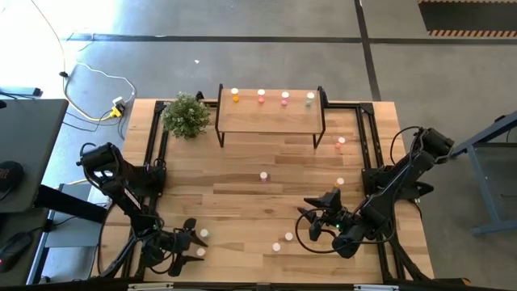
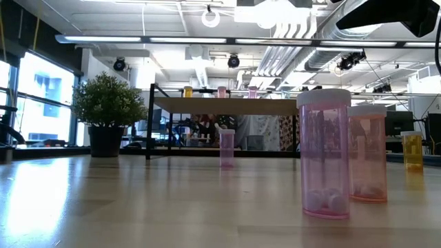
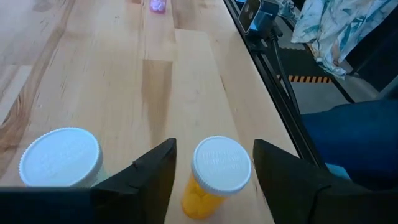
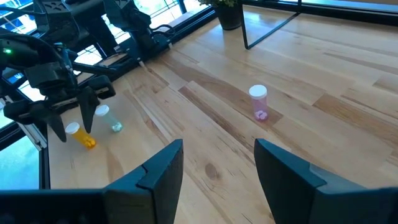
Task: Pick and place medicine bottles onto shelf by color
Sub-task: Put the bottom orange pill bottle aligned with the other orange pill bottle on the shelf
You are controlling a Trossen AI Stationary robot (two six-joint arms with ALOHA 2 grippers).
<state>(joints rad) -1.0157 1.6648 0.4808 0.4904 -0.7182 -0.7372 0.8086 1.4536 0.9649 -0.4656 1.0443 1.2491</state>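
Observation:
My left gripper (image 3: 214, 148) (image 1: 192, 240) is open near the table's near-left corner. Its fingers stand on either side of an upright orange medicine bottle (image 3: 214, 177) with a white cap, with no visible touch. A second white-capped bottle (image 3: 60, 157) stands beside it. My right gripper (image 4: 219, 147) (image 1: 321, 212) is open above the near-right part of the table, with a pink bottle (image 4: 258, 102) standing well ahead of it. The shelf (image 1: 271, 119) stands at the far edge and carries several bottles (image 1: 261, 96) in a row along its far edge.
More bottles stand loose on the planks: two near the near edge (image 1: 276, 246) (image 1: 288, 237), one mid-table (image 1: 263, 175), two toward the right (image 1: 340, 183) (image 1: 340, 143). A potted plant (image 1: 186, 115) stands left of the shelf. Black frame rails (image 1: 367, 141) run along both table sides.

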